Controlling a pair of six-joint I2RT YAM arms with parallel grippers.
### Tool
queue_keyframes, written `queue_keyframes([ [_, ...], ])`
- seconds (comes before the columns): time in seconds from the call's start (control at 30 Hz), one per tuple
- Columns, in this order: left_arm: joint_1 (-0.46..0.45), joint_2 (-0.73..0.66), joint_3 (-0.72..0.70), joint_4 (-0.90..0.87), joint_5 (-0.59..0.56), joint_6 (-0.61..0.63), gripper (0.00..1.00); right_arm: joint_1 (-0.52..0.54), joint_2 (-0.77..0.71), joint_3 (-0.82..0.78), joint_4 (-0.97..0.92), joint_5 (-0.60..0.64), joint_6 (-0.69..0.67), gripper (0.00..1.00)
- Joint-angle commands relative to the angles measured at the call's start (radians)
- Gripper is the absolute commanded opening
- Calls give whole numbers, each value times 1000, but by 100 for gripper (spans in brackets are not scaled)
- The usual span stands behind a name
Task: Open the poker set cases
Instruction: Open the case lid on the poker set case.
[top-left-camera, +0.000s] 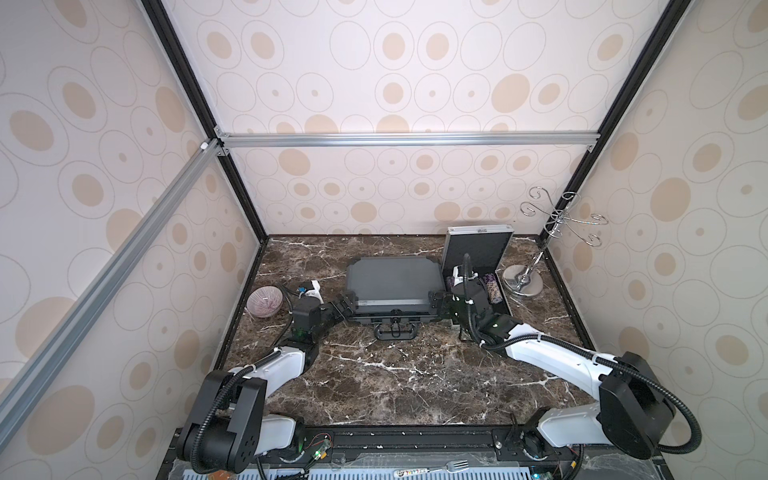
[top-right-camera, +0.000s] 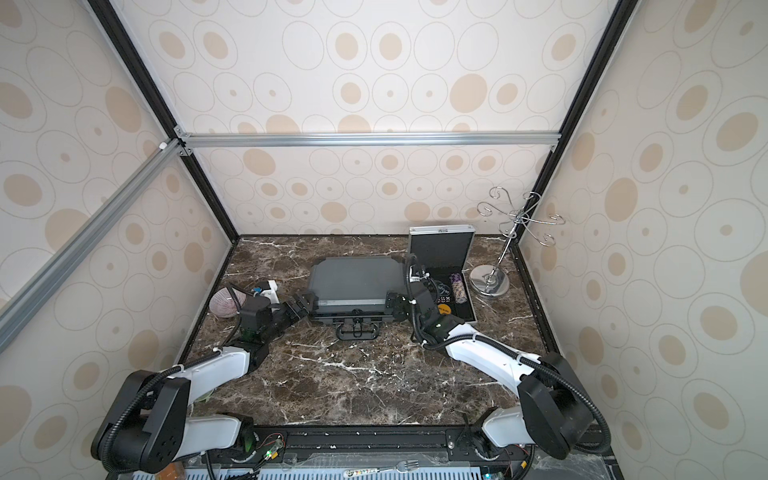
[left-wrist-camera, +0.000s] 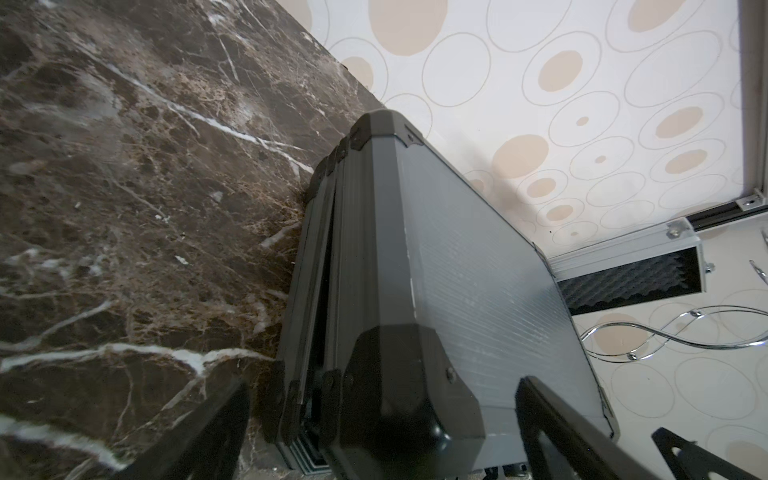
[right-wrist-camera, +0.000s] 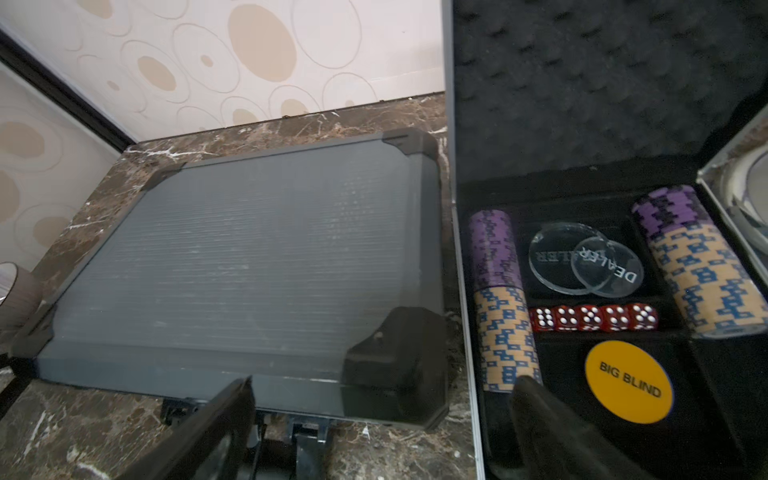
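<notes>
1. Poker set cases sit toward the back of the brown marble surface (top-left-camera: 374, 374). The dark grey case (top-left-camera: 392, 282) lies flat in the middle, lid down, with its handle (top-left-camera: 392, 331) facing the arms. The silver case (top-left-camera: 478, 249) stands just beside it on the right, already open, lid upright.
2. Both pincers are spread wide and empty. The left pincer (top-left-camera: 346, 305) straddles the grey case's near left corner, and the right pincer (top-left-camera: 436, 301) straddles its near right corner.
3. By my reckoning, raising the grey lid is the step in hand.
   - The left wrist view shows a thin dark gap along the seam.
   - A fingertip should catch under the lid's edge, not the base.
   - Both corners should rise evenly so the lid swings on its rear edge without twisting.
   - I can't tell from here whether the front latches are released.
4. The right pincer's outer finger (right-wrist-camera: 552, 419) hangs over the silver case's tray, so it should keep clear of the chips (right-wrist-camera: 505, 332).
5. On materials and shapes:
   - The grey case has finely ribbed, dull panels and chunky black faceted corner caps, which look hard and slippery.
   - The silver case has bright aluminium edging and black egg-crate foam (right-wrist-camera: 602, 83).
   - Its tray holds purple and tan chip rolls, clear round dealer buttons (right-wrist-camera: 586, 259), red dice (right-wrist-camera: 594, 318) and a yellow Big Blind disc (right-wrist-camera: 628, 380).
   - Off to the sides are a ribbed pinkish bowl (top-left-camera: 264, 301) and a curly chrome stand (top-left-camera: 523, 282).
</notes>
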Motion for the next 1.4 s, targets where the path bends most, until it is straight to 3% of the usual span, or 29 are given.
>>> queue_keyframes([
  [0.0, 6, -22, -2, 57, 23, -32, 100, -36, -25, -28, -17, -64, 84, 99],
  [0.5, 5, -43, -16, 83, 58, -70, 100, -187, 68, -102, 165, -401, 270, 99],
  [1.37, 5, -39, -21, 108, 84, -74, 100, -212, 187, -64, 251, -615, 367, 99],
])
